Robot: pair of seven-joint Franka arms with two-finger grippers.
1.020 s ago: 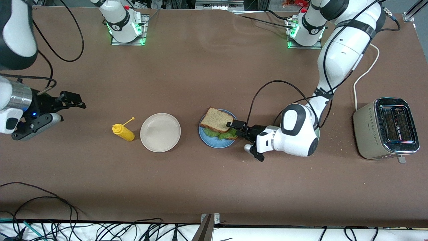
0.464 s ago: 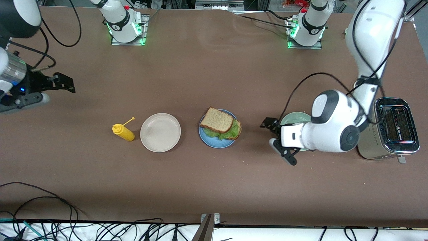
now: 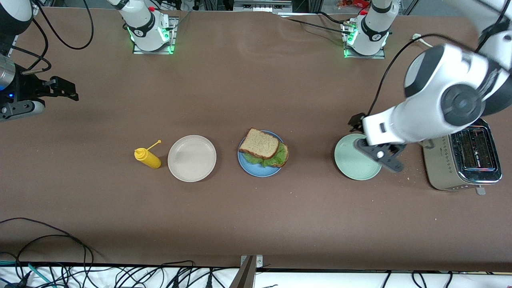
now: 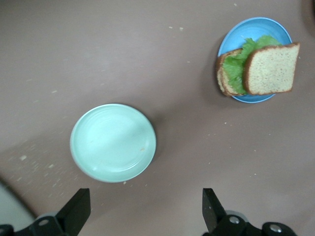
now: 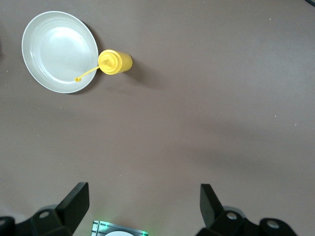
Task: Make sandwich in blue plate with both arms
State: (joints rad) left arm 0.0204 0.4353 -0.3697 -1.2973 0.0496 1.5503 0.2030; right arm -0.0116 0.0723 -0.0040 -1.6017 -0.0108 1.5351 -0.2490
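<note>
**Inspector:** What was the status of the assembly?

**Operator:** The sandwich point(image 3: 264, 150) appeared complete. A lower bread slice point(image 4: 225, 73), a lettuce leaf point(image 4: 241, 64) and a top slice point(image 4: 270, 69) lay stacked on the blue plate point(image 3: 256, 170). The top slice sat offset toward the right arm's end of the table, so lettuce and lower crust showed at the edge toward the left arm's end. Judged from this, little or nothing remained except clearing both arms.

**Inspector:** Where was the plate?

**Operator:** Mid-table, between the beige plate point(image 3: 192, 158) and the pale green plate point(image 3: 354, 162). The yellow squeeze bottle point(image 3: 147, 157) stood just beside the beige plate, toward the right arm's end. A toaster point(image 3: 462, 158) stood at the left arm's end.

**Inspector:** State of the grippers?

**Operator:** The left gripper point(image 3: 374, 140) was over the pale green plate's edge, fingers point(image 4: 76, 209) spread wide, holding nothing. The sandwich lay well apart from them, toward the table's middle. The right gripper point(image 3: 60, 89) hung over bare table at the right arm's end, fingers point(image 5: 74, 199) likewise fully spread and empty, well apart from the sandwich, with the bottle and beige plate between.
</note>
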